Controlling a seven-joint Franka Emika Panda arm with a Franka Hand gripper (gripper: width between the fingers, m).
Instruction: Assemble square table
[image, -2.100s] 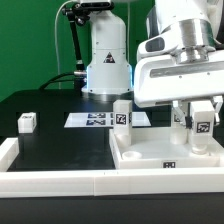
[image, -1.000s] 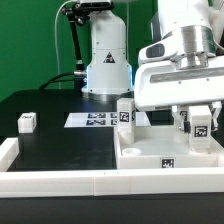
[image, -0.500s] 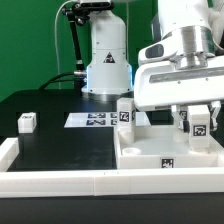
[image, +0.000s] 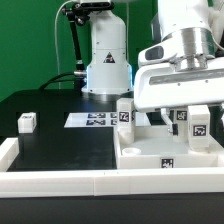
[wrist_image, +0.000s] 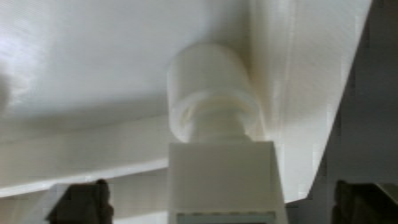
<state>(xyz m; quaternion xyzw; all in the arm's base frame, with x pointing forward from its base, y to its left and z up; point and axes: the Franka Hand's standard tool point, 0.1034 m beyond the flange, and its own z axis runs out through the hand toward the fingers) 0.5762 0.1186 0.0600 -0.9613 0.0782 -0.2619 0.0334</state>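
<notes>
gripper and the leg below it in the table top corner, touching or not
Apart. The wrist view shows the gripper open, with a clear gap on either side of the leg.
</notes>
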